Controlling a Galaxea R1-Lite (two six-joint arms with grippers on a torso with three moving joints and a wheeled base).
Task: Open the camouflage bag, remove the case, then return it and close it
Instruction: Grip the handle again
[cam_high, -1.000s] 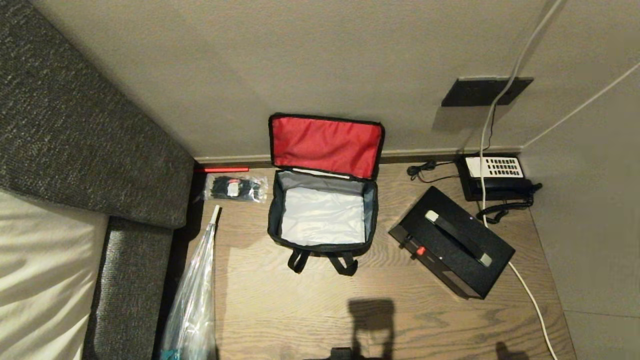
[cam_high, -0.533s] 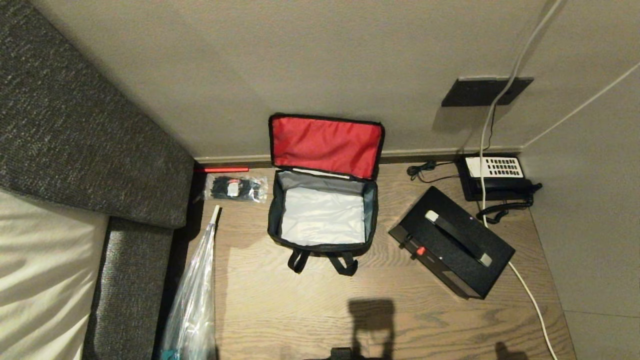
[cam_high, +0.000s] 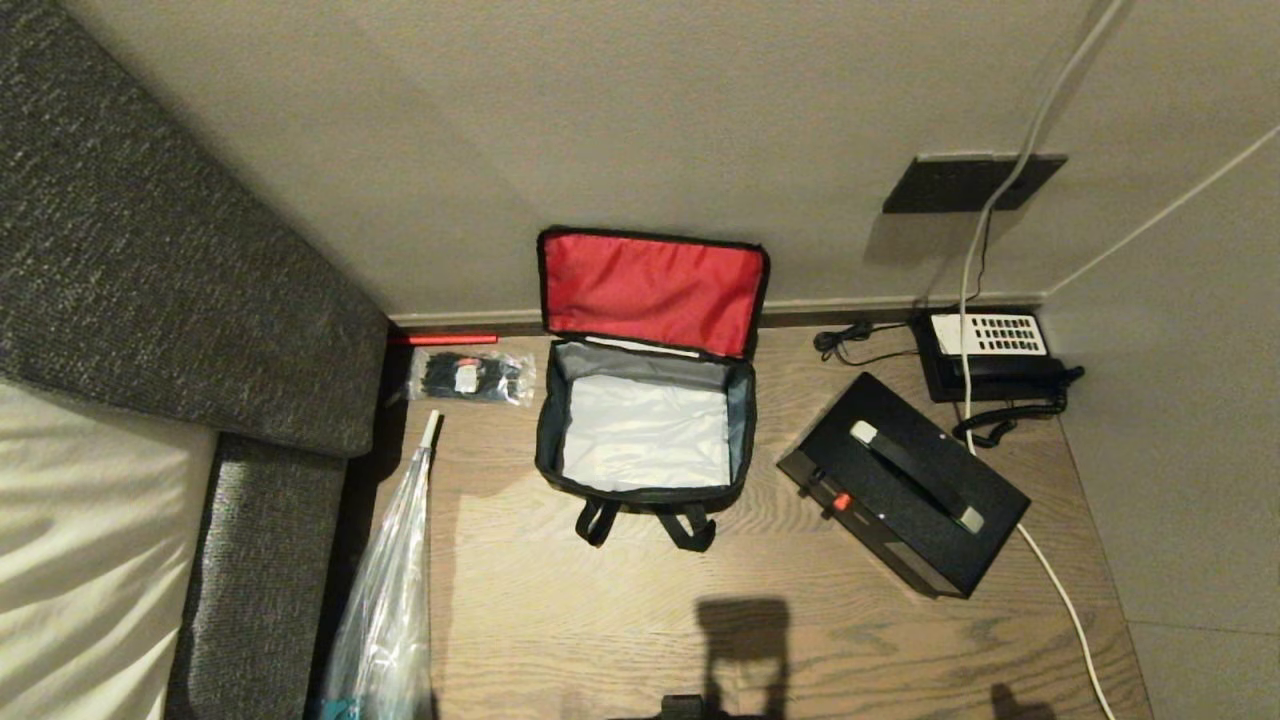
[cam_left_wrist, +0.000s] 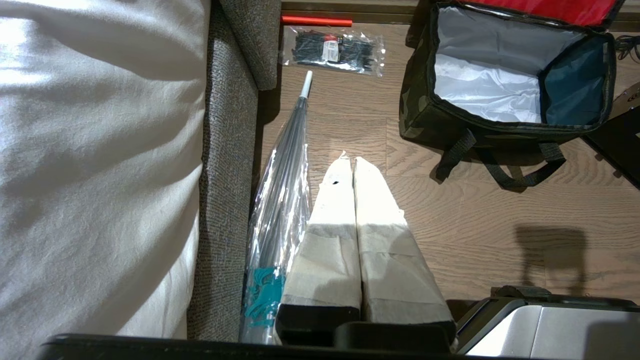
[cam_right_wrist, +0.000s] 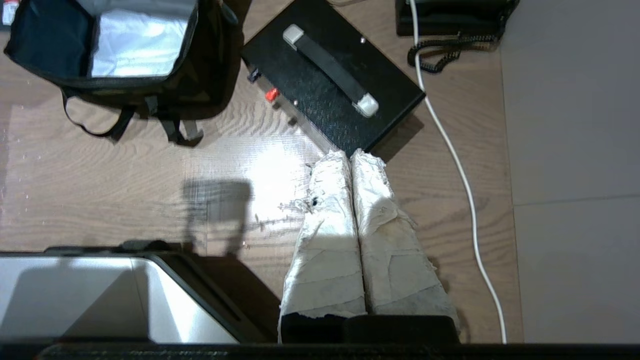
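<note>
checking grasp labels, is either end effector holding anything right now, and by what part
Nothing is held. The left end effector and right end effector are both shut on nothing; the case lies beside the open bag.

Your left gripper (cam_left_wrist: 354, 162) and right gripper (cam_right_wrist: 348, 156) are hanging parked, padded fingers pressed together, gripping nothing.

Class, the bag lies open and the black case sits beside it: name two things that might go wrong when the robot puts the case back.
1. A white cable runs beside the case; lifting may snag it.
2. The camouflage bag has soft walls, and the case looks nearly as big as the opening, so a corner may catch the rim.
</note>
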